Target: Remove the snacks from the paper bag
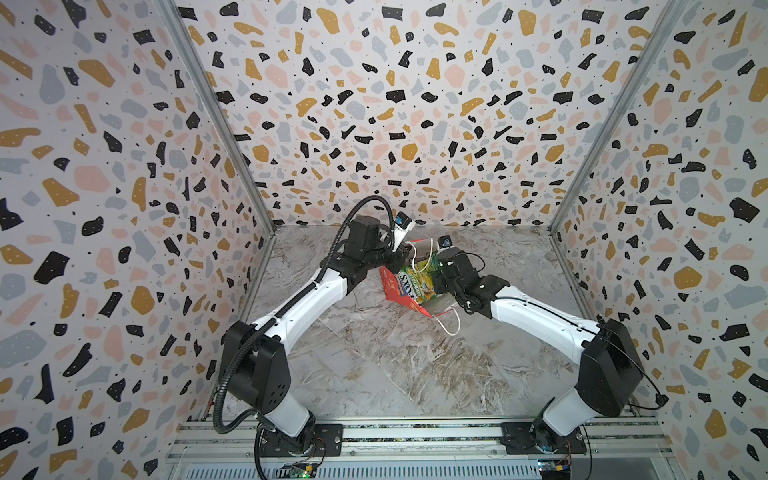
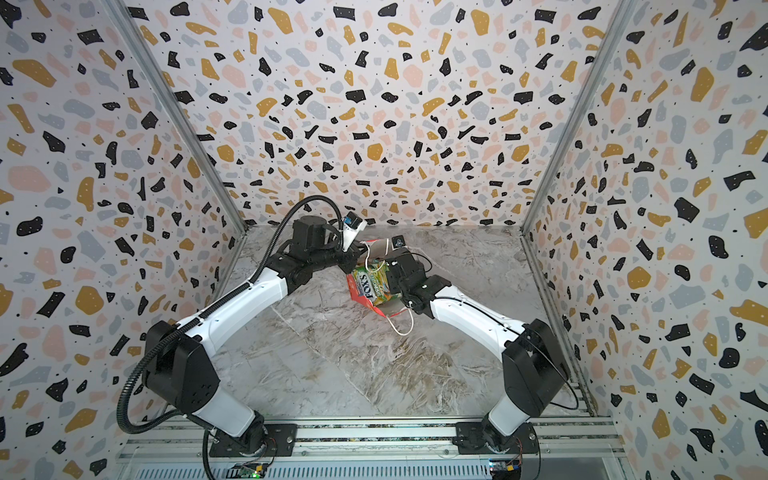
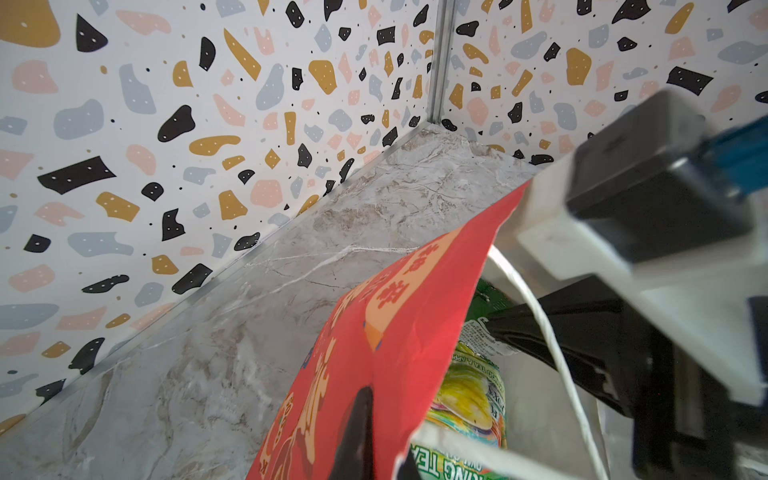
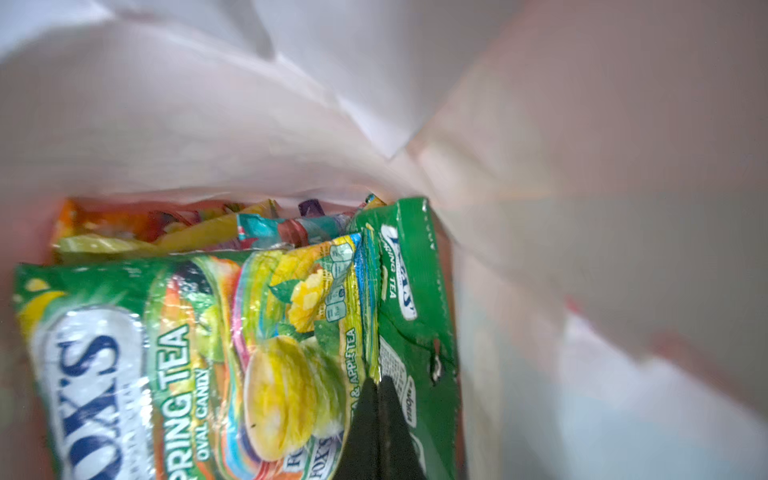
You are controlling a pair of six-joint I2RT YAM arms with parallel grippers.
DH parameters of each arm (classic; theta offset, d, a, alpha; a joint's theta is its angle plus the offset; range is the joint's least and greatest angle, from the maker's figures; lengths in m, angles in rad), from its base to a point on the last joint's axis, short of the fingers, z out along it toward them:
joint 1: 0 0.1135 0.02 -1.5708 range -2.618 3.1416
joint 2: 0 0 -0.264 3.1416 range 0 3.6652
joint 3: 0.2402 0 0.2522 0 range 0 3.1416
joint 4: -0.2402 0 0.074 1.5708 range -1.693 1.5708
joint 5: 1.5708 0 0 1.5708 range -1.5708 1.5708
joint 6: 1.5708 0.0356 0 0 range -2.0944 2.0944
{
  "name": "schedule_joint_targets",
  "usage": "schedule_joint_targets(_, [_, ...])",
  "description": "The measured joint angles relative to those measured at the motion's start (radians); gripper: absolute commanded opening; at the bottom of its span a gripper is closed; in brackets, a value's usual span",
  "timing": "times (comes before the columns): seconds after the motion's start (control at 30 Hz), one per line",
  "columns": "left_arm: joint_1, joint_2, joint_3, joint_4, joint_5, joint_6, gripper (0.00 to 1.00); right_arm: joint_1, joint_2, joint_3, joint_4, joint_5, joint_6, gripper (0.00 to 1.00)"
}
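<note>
Zero snacks [image 4: 249,232] are out: right gripper [image 4: 378,415] clamps a green packet [image 4: 291,332], the others beyond it; left gripper [image 3: 365,419] pinches the paper bag [image 3: 415,299].

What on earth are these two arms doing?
They are unpacking a red paper bag. The left gripper pinches the bag's rim, holding it tipped open. The right gripper is inside, shut on the edge of a green snack packet. More packets sit deeper in; none lies on the table yet.
</note>
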Motion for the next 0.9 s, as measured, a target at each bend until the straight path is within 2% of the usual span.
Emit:
schedule_joint_targets(0.1, [0.003, 0.0, 0.0, 0.001, 0.0, 0.0, 0.0, -0.004, -0.029, 0.001, 0.0, -0.002, -0.005, 0.0])
schedule_joint_targets(0.13, [0.004, 0.0, 0.0, 0.001, 0.0, 0.0, 0.0, -0.004, -0.032, 0.003, -0.001, 0.0, -0.006, 0.07])
schedule_joint_targets(0.17, [0.005, 0.0, 0.0, 0.002, 0.0, 0.0, 0.0, -0.004, -0.032, 0.007, -0.003, 0.005, -0.006, 0.21])
schedule_joint_targets(0.23, [0.005, 0.0, 0.0, 0.002, 0.0, 0.0, 0.0, -0.004, -0.026, 0.013, -0.012, 0.015, -0.004, 0.38])
schedule_joint_targets(0.37, [0.004, 0.0, 0.0, 0.002, 0.002, 0.0, 0.0, -0.004, 0.011, 0.026, -0.026, 0.049, -0.007, 0.54])
schedule_joint_targets(0.67, [0.004, 0.0, 0.0, 0.002, 0.001, 0.0, 0.0, 0.005, 0.08, 0.037, -0.026, 0.116, 0.01, 0.59])
schedule_joint_targets(0.9, [0.005, 0.0, -0.002, 0.002, -0.003, 0.0, 0.0, -0.003, 0.117, 0.047, 0.033, 0.137, 0.016, 0.48])
